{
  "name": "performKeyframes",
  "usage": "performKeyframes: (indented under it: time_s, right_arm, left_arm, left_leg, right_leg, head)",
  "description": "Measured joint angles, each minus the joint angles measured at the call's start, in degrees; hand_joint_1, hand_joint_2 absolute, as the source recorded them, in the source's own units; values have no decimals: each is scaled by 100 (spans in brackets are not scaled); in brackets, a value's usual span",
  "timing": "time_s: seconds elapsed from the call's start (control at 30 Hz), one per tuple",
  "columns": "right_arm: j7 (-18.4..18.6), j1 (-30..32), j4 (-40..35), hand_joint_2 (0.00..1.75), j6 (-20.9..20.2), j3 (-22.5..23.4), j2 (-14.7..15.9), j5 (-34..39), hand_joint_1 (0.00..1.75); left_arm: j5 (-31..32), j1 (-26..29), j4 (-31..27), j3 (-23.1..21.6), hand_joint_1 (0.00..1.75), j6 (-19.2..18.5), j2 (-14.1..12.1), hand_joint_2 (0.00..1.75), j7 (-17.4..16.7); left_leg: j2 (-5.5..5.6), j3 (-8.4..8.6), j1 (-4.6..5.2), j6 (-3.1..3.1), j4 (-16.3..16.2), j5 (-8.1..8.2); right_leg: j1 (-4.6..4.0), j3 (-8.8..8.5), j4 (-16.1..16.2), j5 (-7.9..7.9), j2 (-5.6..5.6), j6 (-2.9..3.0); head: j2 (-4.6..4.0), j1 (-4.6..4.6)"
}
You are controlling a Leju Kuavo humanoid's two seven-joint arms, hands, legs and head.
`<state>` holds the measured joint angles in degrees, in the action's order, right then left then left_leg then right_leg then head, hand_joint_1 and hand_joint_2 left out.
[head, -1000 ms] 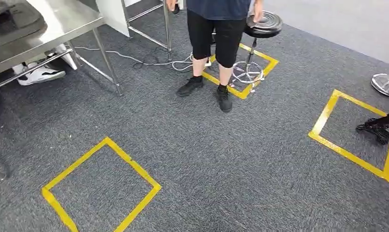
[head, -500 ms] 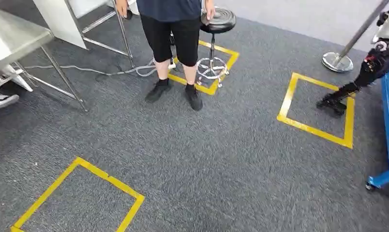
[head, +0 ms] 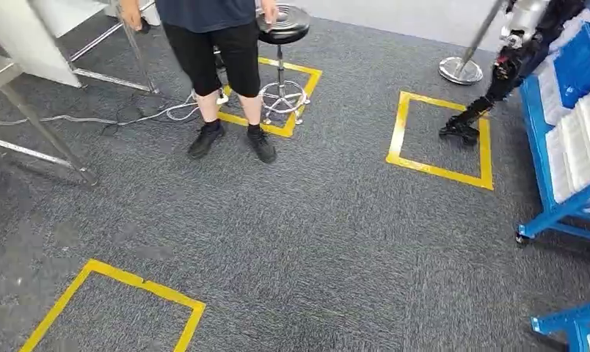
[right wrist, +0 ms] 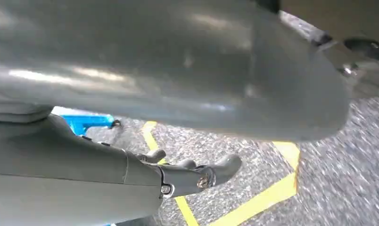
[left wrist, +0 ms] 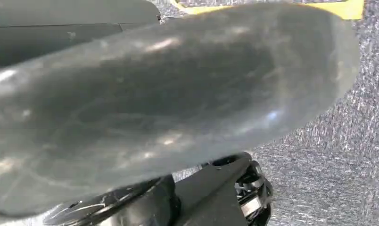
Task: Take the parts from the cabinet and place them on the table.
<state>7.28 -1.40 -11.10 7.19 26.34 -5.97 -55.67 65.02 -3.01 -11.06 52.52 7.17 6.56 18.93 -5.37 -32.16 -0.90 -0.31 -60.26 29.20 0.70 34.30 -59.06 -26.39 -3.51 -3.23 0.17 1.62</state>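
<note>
The head view looks down on grey carpet (head: 314, 242) marked with yellow tape squares (head: 439, 132). A person (head: 219, 66) in dark shorts stands beside a black stool (head: 281, 26). At the right edge a blue cabinet (head: 563, 117) holds white parts (head: 582, 143) on its shelves. In the right wrist view, the right robot hand (right wrist: 197, 174) hangs over the carpet, fingers apart and holding nothing. In the left wrist view, the left robot hand (left wrist: 168, 113) is a grey blur; whether it is apart or together cannot be told.

The person (head: 217, 44) is cut off above the waist; the blue cabinet (head: 563, 117) runs off the right edge.
</note>
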Motion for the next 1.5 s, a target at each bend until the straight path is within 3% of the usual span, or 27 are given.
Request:
performKeyframes:
  time_s: [0.1, 0.17, 0.27, 0.33, 0.37, 0.4, 0.43, 0.47, 0.6, 0.67, 0.73, 0.8, 0.87, 0.9, 0.93, 0.97, 1.1, 1.13, 1.17, 1.2, 1.27, 1.3, 1.37, 1.4, 1.43, 1.47, 1.5]
  right_arm:
    - [0, 22, 0, 0, 0, 2, 4, -2, 0]
    - [9, 51, 2, 0, 0, 4, 7, -2, 0]
    - [9, 37, 2, 0, -7, 4, -9, -2, 0]
    - [9, 43, 2, 0, -9, 4, -13, -2, 0]
    - [9, 47, 2, 0, -9, 4, -13, -2, 0]
    - [9, 45, 2, 0, -9, 4, -15, -2, 0]
    - [9, 48, 2, 0, -11, 4, -15, -2, 0]
    - [9, 38, 2, 0, -11, 4, -11, -4, 0]
    - [15, 64, 4, 0, -11, 4, -11, -7, 0]
    - [24, 65, 4, 0, -11, 4, -11, -13, 0]
    - [24, 35, 4, 0, -13, 4, -24, -13, 0]
    - [24, 40, 4, 0, -13, 4, -31, -17, 0]
    - [33, 61, 4, 0, -13, 7, -28, -20, 0]
    - [33, 61, 4, 0, -13, 7, -26, -26, 0]
    - [37, 49, 4, 0, -13, 7, -24, -39, 0]
    - [37, 24, 4, 0, -13, 7, -31, -39, 0]
    - [37, 36, 7, 0, -15, 18, -33, -46, 0]
    - [39, 39, 4, 0, -15, 20, -31, -46, 0]
    - [44, 41, 6, 0, -15, 22, -29, -46, 0]
    - [46, 45, 5, 0, -15, 24, -26, -46, 0]
    - [46, 19, 4, 0, -26, 22, -37, -46, 0]
    - [46, 21, 6, 0, -33, 24, -39, -46, 0]
    - [46, 32, 7, 0, -35, 26, -39, -46, 0]
    - [46, 39, 7, 0, -35, 26, -37, -46, 0]
    - [46, 38, 7, 0, -35, 26, -39, -46, 0]
    - [46, 36, 7, 0, -35, 26, -39, -46, 0]
    - [46, 19, 6, 0, -35, 26, -37, -48, 0]
  left_arm:
    - [6, -29, -2, 0, 0, 4, 11, 0, 0]
    - [24, -21, -2, 0, 0, 13, 0, 0, 0]
    - [26, 1, -2, 0, 0, 22, -7, 0, -4]
    - [33, 12, -2, -2, 0, 22, -4, 0, -4]
    - [33, 12, -2, 0, 0, 26, -7, 0, -4]
    - [31, 11, -2, 0, 0, 31, -11, 0, -4]
    - [33, 16, -2, 0, 0, 37, -11, 0, -4]
    - [35, 15, 4, -2, 0, 35, -9, 0, -9]
    - [37, -3, 0, 0, 0, 46, -13, 0, -15]
    - [41, -19, -2, 0, 0, 52, -9, 0, -13]
    - [39, 2, -2, 0, 0, 52, -11, 0, -22]
    - [41, 10, -2, 0, 0, 52, -11, 0, -39]
    - [41, 5, -2, 0, 0, 52, -9, 0, -39]
    - [41, 2, -2, 0, 0, 52, -7, 0, -39]
    - [41, 1, -2, 0, 0, 52, -7, 0, -39]
    - [46, 5, -4, 0, 0, 55, -11, 0, -39]
    - [52, -22, -4, 0, 0, 59, -7, 0, -44]
    - [59, -24, -4, 0, 0, 61, -4, 0, -42]
    - [61, -21, -2, 0, 0, 61, -7, 0, -39]
    - [61, -4, -2, 0, 0, 61, -7, 0, -39]
    - [63, 19, -2, 0, 0, 61, -7, 0, -39]
    - [68, 30, -2, 2, 0, 61, -7, 0, -39]
    - [68, 39, -2, 0, 0, 61, -4, 0, -39]
    - [68, 37, -2, 0, 0, 61, -4, 0, -39]
    - [68, 36, -2, 0, 0, 61, -7, 0, -39]
    - [68, 43, 0, 0, 0, 61, -7, 0, -39]
    - [68, 44, 0, 0, 0, 63, 0, 0, -39]
  left_leg:
    - [-125, 103, -33, -124, 76, 12]
    - [351, -15, -64, -132, -325, 313]
    - [554, -626, -63, -152, -1541, 829]
    - [559, -612, -69, -147, -1390, 579]
    - [571, -415, -85, -149, -930, 270]
    - [656, -189, -111, -161, -422, -5]
    - [962, -14, -157, -176, -64, -52]
    - [1059, -27, -118, -161, -20, -30]
    - [795, -41, -83, 25, -3, -85]
    - [671, -38, -73, 137, 27, -103]
    - [492, -48, -42, 161, 27, -91]
    - [330, -55, -26, 166, 27, -86]
    - [192, -49, -24, 160, 26, -79]
    - [126, -42, -26, 149, 27, -72]
    - [67, -26, -26, 129, 26, -61]
    - [23, -19, 31, 86, 19, -32]
    - [-226, 127, 7, -79, 110, 0]
    - [-81, 123, -43, -119, 46, 37]
    - [221, 78, -41, -117, -117, 178]
    - [378, -55, -41, -110, -433, 386]
    - [545, -524, -36, -123, -1387, 813]
    - [563, -696, -39, -129, -1671, 859]
    - [562, -666, -48, -129, -1447, 558]
    - [585, -452, -76, -131, -918, 213]
    - [708, -251, -115, -143, -433, -44]
    - [1022, -142, -168, -158, -114, -132]
    - [1046, -121, -151, -142, -32, -109]
  right_leg:
    - [37, -105, 102, 105, 200, 148]
    - [95, -131, 134, 134, 290, 209]
    - [54, -130, 125, 124, 517, 241]
    - [51, -142, 113, 120, 688, 236]
    - [59, -149, 98, 118, 784, 233]
    - [66, -145, 75, 109, 865, 221]
    - [71, -123, 37, 84, 931, 178]
    - [10, -77, -13, 67, 975, 139]
    - [44, 34, 64, 123, 1143, 12]
    - [27, 221, -320, -71, 562, 43]
    - [35, 711, -1254, -480, 424, 96]
    - [49, 1002, -1829, -627, 405, 59]
    - [49, 730, -1333, -404, 371, -37]
    - [48, 399, -741, -210, 288, -86]
    - [41, 69, -191, -73, 71, -100]
    - [5, -21, -7, -34, -181, -47]
    - [-46, 31, 43, 64, 99, 133]
    - [106, -88, 97, 102, 187, 188]
    - [75, -102, 112, 97, 240, 203]
    - [74, -110, 106, 115, 270, 257]
    - [47, -113, 103, 117, 453, 283]
    - [38, -117, 101, 115, 544, 287]
    - [36, -136, 95, 112, 721, 285]
    - [43, -152, 88, 110, 832, 282]
    - [45, -158, 74, 94, 916, 257]
    - [43, -125, 57, 84, 965, 235]
    - [-20, -80, -25, 54, 1043, 187]
  head:
    - [-2, -11]
    - [-2, 37]
    - [-2, 48]
    - [-2, 46]
    - [-2, 46]
    - [-2, 46]
    - [-2, 46]
    - [-2, 65]
    - [-2, 54]
    - [-2, 28]
    - [-2, 19]
    - [-2, 17]
    - [-2, 13]
    - [-2, 13]
    - [-2, 6]
    - [-2, 4]
    - [-2, 19]
    - [-2, 30]
    - [-2, 55]
    - [-2, 70]
    - [-2, 65]
    - [-2, 67]
    - [-2, 67]
    - [-2, 67]
    - [-2, 67]
    - [-2, 65]
    - [-2, 52]
